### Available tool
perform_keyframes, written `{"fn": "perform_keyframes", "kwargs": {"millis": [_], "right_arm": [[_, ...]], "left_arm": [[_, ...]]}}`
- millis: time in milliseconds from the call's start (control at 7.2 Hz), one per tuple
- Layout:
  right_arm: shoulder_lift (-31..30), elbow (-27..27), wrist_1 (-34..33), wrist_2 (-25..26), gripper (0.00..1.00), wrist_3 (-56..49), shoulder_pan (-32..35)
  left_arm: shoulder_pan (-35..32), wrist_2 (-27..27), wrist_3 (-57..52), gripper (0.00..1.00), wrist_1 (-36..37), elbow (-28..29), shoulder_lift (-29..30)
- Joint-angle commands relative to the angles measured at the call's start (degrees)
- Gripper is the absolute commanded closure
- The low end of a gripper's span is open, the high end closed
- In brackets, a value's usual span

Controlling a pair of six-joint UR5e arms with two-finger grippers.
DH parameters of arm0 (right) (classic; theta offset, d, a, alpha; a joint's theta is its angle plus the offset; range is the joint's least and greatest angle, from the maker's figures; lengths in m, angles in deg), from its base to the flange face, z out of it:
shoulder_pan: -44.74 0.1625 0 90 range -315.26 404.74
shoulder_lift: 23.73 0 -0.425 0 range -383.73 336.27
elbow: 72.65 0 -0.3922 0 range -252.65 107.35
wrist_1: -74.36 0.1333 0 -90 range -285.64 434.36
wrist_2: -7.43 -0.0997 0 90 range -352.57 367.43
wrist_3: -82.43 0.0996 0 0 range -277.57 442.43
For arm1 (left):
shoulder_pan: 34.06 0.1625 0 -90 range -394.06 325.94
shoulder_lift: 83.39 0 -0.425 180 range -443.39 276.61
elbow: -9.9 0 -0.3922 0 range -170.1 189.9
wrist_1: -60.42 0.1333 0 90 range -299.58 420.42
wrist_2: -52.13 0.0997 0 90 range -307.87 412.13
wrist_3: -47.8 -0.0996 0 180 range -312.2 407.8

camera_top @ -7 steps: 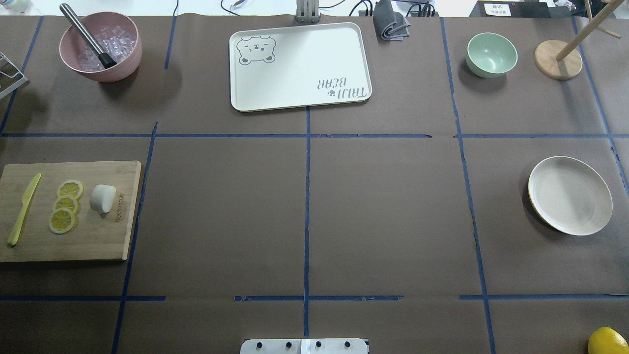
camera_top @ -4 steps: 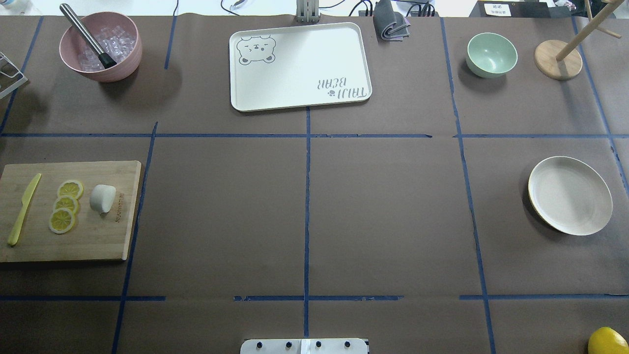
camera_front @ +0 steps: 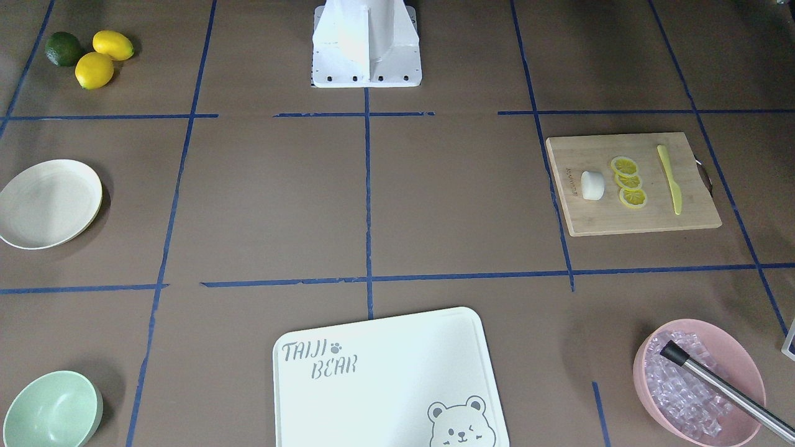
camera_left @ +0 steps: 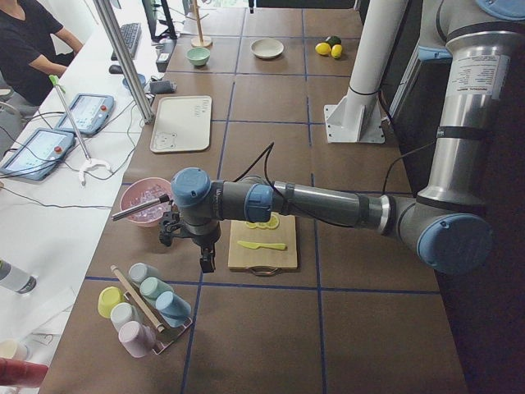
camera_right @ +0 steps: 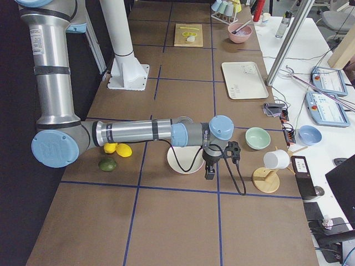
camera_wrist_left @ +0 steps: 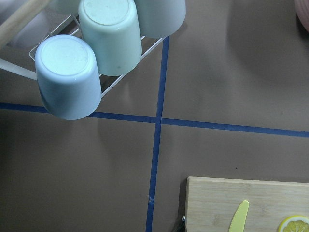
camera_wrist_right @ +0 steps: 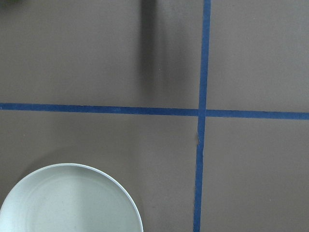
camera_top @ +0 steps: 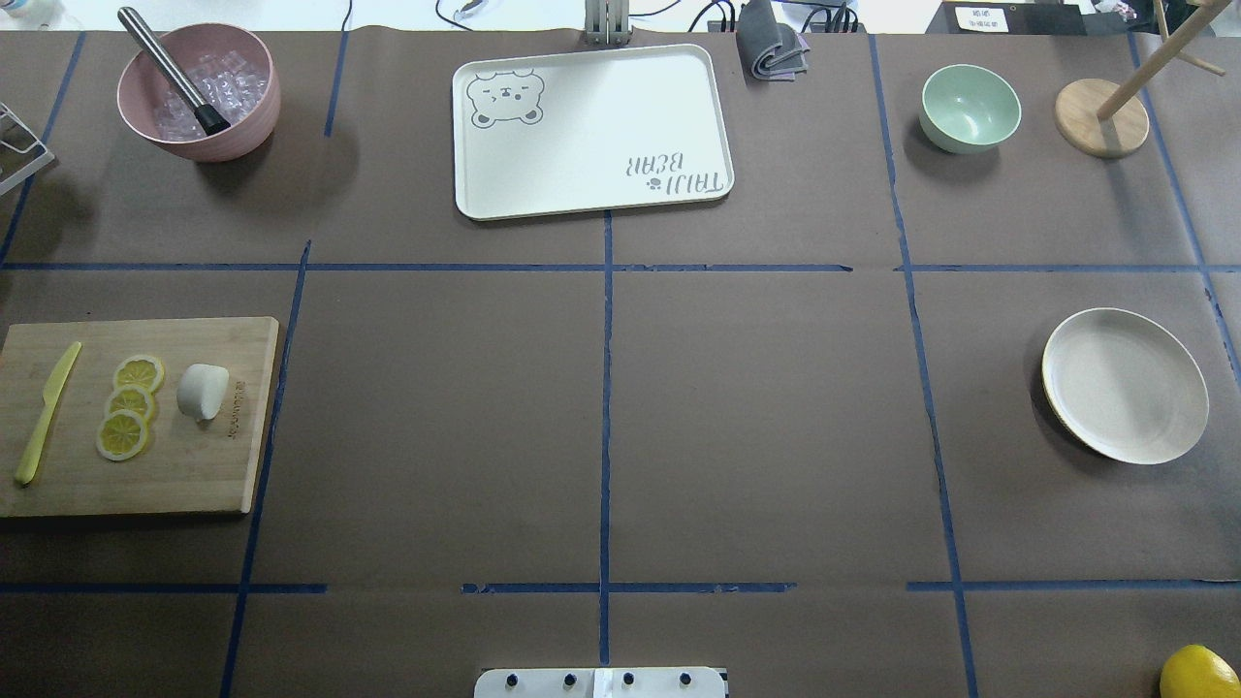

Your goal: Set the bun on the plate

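The bun [camera_top: 203, 391] [camera_front: 592, 185] is a small white lump lying on the wooden cutting board [camera_top: 175, 475] [camera_front: 652, 220] at the table's left, beside three lemon slices [camera_top: 128, 405]. The cream plate [camera_top: 1125, 385] [camera_front: 48, 202] [camera_wrist_right: 72, 203] lies empty at the table's right. My left gripper [camera_left: 207, 263] hangs past the board's outer end, near a cup rack, and appears only in the exterior left view. My right gripper [camera_right: 210, 174] hangs just beyond the plate and appears in the exterior right view and at the top edge of the exterior left view. Both grippers are open.
A yellow knife [camera_top: 44, 415] lies on the board. A pink bowl [camera_top: 199, 92] of ice holds a metal tool. The bear-printed tray [camera_top: 591, 131], a green bowl [camera_top: 970, 107] and a wooden stand [camera_top: 1101, 118] line the far side. Lemons [camera_front: 102, 56] lie near the base.
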Motion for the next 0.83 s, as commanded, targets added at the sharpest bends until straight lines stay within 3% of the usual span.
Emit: {"fn": "perform_keyframes", "kwargs": {"millis": [0, 417, 694], "right_arm": [[-1.19, -0.54, 4.39, -0.06, 0.0, 0.78, -0.21], [-1.8, -0.54, 5.97, -0.68, 0.0, 4.72, -5.12], [-5.84, -3.5, 21.8, 0.9, 0.02, 14.71, -9.69]], "left_arm": [[0.0, 0.0, 0.0, 0.0, 0.06, 0.03, -0.06], [0.0, 0.09, 0.0, 0.0, 0.06, 0.03, -0.06], [0.09, 0.18, 0.09, 0.0, 0.06, 0.03, -0.06]]}}
